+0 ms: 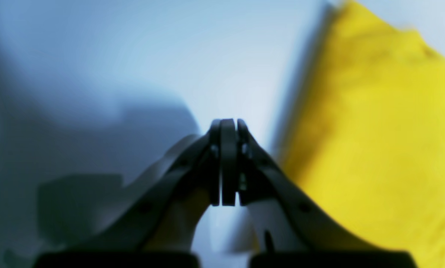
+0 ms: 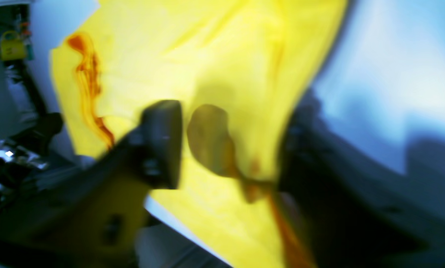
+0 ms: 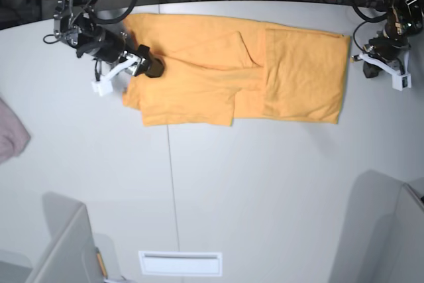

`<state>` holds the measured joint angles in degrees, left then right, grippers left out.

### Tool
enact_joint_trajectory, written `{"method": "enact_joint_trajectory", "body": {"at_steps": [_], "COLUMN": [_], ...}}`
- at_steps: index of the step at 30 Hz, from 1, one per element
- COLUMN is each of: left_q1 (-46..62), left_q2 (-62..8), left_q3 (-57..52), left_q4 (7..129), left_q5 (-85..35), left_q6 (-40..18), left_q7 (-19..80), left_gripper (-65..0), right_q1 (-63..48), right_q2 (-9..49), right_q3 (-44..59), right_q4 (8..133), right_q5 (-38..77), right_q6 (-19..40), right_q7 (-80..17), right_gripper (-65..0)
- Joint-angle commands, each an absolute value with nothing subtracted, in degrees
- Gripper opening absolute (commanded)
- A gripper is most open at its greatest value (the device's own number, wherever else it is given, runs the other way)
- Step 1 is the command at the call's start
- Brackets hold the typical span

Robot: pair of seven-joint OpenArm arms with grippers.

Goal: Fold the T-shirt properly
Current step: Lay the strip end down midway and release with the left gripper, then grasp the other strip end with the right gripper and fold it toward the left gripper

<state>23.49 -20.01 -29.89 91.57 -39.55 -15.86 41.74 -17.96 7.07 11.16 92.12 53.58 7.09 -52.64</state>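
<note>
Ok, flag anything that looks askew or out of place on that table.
The T-shirt is folded unevenly: its left half lies in crooked, overlapping layers with a ragged lower edge. A pinkish cloth sits bunched at the table's left edge, apart from it.

Pale grey-white surface (image 3: 218, 190) with a thin seam running near-to-far, a bit left of centre. The T-shirt (image 3: 278, 71) lies flat along the far side, partly folded, plain side up. A pinkish cloth (image 3: 10, 138) pokes in at the left edge, well apart from the shirt. White slotted plate (image 3: 179, 264) at the near edge.
</note>
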Motion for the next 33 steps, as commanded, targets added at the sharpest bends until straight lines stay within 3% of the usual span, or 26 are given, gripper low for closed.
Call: {"method": "enact_joint_trajectory", "body": {"at_steps": [1, 4, 5, 13, 17, 33], "left_q1": [23.52, 23.25, 23.16, 20.88, 18.77, 16.40], "left_q2": [-21.05, -20.97, -20.88, -20.70, -20.70, -19.82], "left_q3": [-29.14, -25.19, -23.87, -13.14, -8.84, -6.90], "left_q4": [92.18, 90.51, 90.07, 89.45, 89.19, 90.07], "left_q5": [-40.13, -36.18, -34.33, -29.05, -29.23, -28.70], "left_q6": [-15.96, -15.96, -15.96, -15.96, -15.96, -15.78], "left_q7": [38.46, 34.77, 34.51, 34.42, 34.42, 34.51], "left_gripper": [-65.0, -65.0, -65.0, -65.0, -65.0, -65.0], "right_q1": [-18.07, -17.01, -16.40, -12.44, -11.38, -10.86], "right_q2": [7.43, 7.25, 7.25, 8.31, 9.27, 10.51], "right_q3": [11.30, 11.38, 11.65, 11.12, 8.13, 3.03], "right_q4": [92.26, 92.18, 92.26, 92.79, 93.76, 113.45], "right_q5": [52.09, 52.09, 52.09, 51.91, 51.82, 45.23], "right_q6": [6.37, 6.37, 6.37, 5.58, 0.40, -0.22], "right_q7": [-53.67, -53.67, -53.67, -54.11, -53.67, -54.90], "right_gripper": [-43.2, -61.5, -65.0, -65.0, -65.0, -65.0]}}
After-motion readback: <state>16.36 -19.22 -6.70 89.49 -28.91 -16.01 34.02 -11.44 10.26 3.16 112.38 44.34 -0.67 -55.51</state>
